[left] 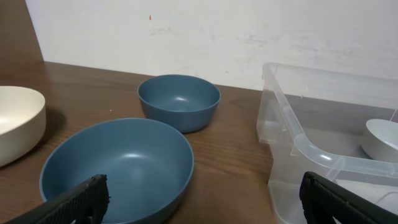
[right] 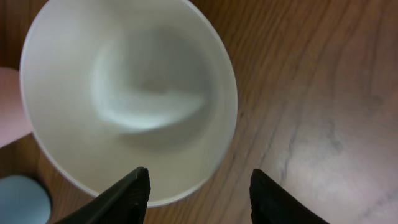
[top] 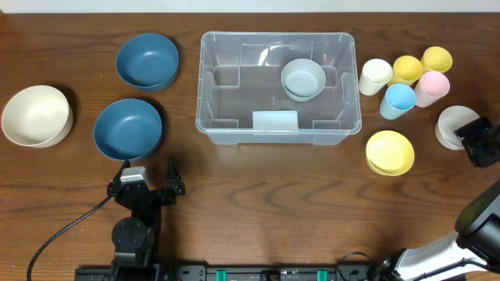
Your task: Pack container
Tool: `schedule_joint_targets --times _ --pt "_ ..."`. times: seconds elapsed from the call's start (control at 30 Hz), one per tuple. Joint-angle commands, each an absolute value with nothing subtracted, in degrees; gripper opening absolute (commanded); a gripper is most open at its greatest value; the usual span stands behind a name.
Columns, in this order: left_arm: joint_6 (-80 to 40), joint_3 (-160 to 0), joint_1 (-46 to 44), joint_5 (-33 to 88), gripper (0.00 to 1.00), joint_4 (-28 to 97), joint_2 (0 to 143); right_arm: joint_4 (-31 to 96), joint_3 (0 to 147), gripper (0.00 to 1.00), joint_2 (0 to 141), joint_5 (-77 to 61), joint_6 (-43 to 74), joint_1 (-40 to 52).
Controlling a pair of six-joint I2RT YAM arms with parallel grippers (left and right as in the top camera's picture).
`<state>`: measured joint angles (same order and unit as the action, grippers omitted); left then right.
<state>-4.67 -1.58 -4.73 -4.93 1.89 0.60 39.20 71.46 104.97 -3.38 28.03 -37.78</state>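
One pale grey round bowl (top: 303, 79) is packed in the clear rectangular plastic container (top: 226, 101). Other bowls (top: 127, 129) and cups (top: 398, 100) are left out. The left hand (top: 148, 173) is held open, empty; the right hand is closing on a white bowl's rim.

Black left end effector (top: 148, 166), trailing black cable (top: 66, 228); white-and-black right arm (top: 441, 254)

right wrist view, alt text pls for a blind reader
A white bowl fills most of the frame, seen from above on a wooden table, the closing right gripper straddling its rim. Edges of a pink cup and a blue cup show at left.
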Motion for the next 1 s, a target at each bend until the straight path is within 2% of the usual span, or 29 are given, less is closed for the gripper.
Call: schedule_joint_targets --times 0.0,0.27,0.43,0.73,0.97 --pt "-4.56 -0.27 -4.95 -6.04 0.98 3.79 0.34 36.4 69.38 0.52 105.14 -2.72 27.57 -37.98" --pt "-4.56 -0.27 -4.95 -6.04 0.98 3.79 0.34 33.26 67.07 0.27 106.96 -0.16 26.3 -37.98" --pt "-4.56 -0.27 -4.95 -6.04 0.98 3.79 0.34 33.58 67.07 0.01 109.51 -0.21 26.09 -37.98" --pt "-4.56 -0.27 -4.95 -6.04 0.98 3.79 0.34 37.52 68.38 0.01 106.74 -0.82 26.09 -37.98" --pt "-4.56 -0.27 -4.95 -6.04 0.98 3.79 0.34 41.74 71.46 0.01 95.09 -9.45 26.06 -37.74"
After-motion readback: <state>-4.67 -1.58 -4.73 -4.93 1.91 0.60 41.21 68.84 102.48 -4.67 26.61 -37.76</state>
